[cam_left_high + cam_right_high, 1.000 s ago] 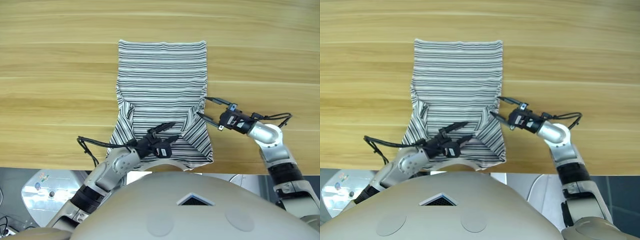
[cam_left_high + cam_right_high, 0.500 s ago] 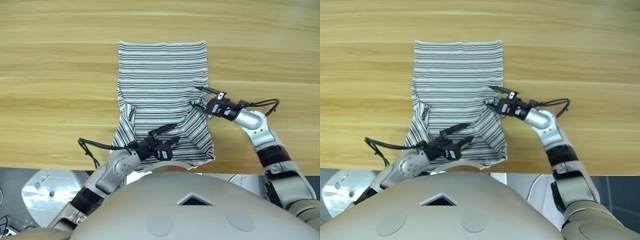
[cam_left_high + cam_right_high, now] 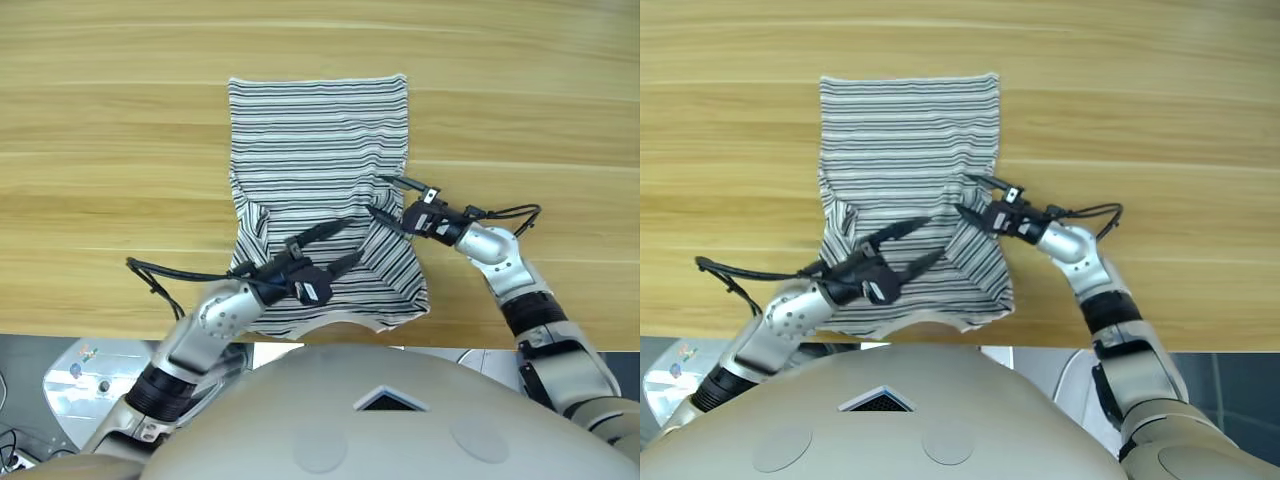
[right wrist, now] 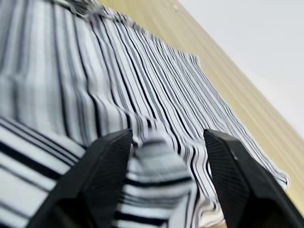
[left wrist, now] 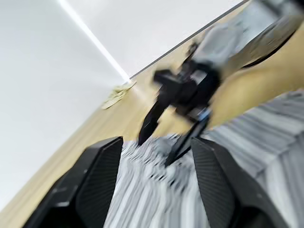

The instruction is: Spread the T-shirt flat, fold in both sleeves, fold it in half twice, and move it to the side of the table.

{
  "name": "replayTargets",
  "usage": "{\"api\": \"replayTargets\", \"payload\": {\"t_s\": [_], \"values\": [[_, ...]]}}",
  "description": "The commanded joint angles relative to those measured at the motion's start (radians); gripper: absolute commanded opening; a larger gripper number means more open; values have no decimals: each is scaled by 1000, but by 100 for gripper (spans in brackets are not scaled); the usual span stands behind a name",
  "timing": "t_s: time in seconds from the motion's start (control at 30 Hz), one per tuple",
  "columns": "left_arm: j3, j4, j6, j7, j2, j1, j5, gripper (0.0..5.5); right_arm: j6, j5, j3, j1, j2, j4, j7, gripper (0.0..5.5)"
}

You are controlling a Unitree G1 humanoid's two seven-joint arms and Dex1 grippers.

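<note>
Both end effectors have their fingers spread apart: my left end effector (image 3: 348, 240) hovers over the near half of the striped T-shirt (image 3: 318, 130), and my right end effector (image 3: 380, 196) sits at its right edge with a ridge of cloth between the fingers. The T-shirt lies lengthwise on the wooden table (image 3: 100, 150), collar end nearest the robot.

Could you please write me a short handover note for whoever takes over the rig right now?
Left gripper: open, holding nothing, over the near half of the T-shirt.
Right gripper: open at the T-shirt's right edge, with a ridge of cloth between its fingers.
T-shirt: flat in the middle of the table, collar end nearest the robot.
Done: spread out; both sleeves look folded in.
Left: fold in half twice, move to the table's side.
</note>
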Motion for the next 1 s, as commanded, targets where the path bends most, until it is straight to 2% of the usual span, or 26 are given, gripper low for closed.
{"api": "replayTargets", "payload": {"t_s": [0.03, 0.17, 0.27, 0.3, 0.37, 0.43, 0.57, 0.67, 0.7, 0.8, 1.0], "values": [[74, 49, 1, -3, 77, 21, 34, 267, -8, 67, -2, 89, -72, -140, 75, 277], [193, 78, 6, 20, 118, 33, 10, 267, 17, 225, -101, 164, -142, -282, 99, 277], [235, 81, 3, 20, 136, 47, 16, 267, 28, 219, -142, 194, -164, -303, 96, 277], [313, 81, 7, 37, 177, 98, 33, 267, 3, 177, -174, 251, -209, -311, 96, 277], [513, 71, 37, 81, 220, 206, 44, 267, -41, 104, -311, 382, -281, -331, 52, 277], [625, 100, 71, 140, 233, 267, 113, 267, -35, -50, -448, 460, -296, -350, -48, 277], [633, 52, 11, 110, 274, 484, 243, 267, -45, -377, -526, 548, -300, -397, -192, 277], [691, -56, -43, 71, 270, 637, 239, 267, -66, -439, -527, 628, -322, -439, -203, 277], [664, -91, -74, 49, 271, 672, 236, 267, -68, -450, -512, 634, -326, -444, -200, 277], [521, -167, -129, -38, 274, 684, 205, 267, -68, -470, -435, 579, -320, -457, -183, 277], [482, -150, -137, -102, 289, 634, 194, 267, -45, -469, -357, 526, -347, -455, -149, 277]]}}
